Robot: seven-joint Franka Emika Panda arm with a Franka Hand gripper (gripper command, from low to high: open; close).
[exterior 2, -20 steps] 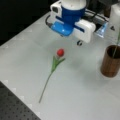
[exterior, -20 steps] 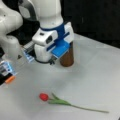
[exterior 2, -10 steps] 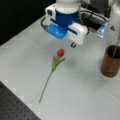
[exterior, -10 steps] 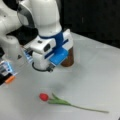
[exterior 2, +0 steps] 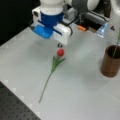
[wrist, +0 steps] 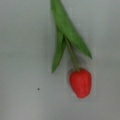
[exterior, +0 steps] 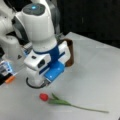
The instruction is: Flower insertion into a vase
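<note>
One green stem in vase (exterior 2: 110,62); tulip (exterior 2: 60,52) flat on table (exterior 2: 82,95).

Colours. Gripper (exterior 2: 60,45): white housing with a bright blue block on its body, under a white arm with grey joints and a blue-lit cap. Flower (exterior: 63,101), lying just below the gripper: red bud, green leaves, thin green stem; in the wrist view the flower (wrist: 75,65) fills only part of the frame, red and green. Vase (exterior 2: 110,61), well apart from the gripper: copper-brown, dark inside, with a green stem in it. Table (exterior 2: 80,95): pale grey, plain.
</note>
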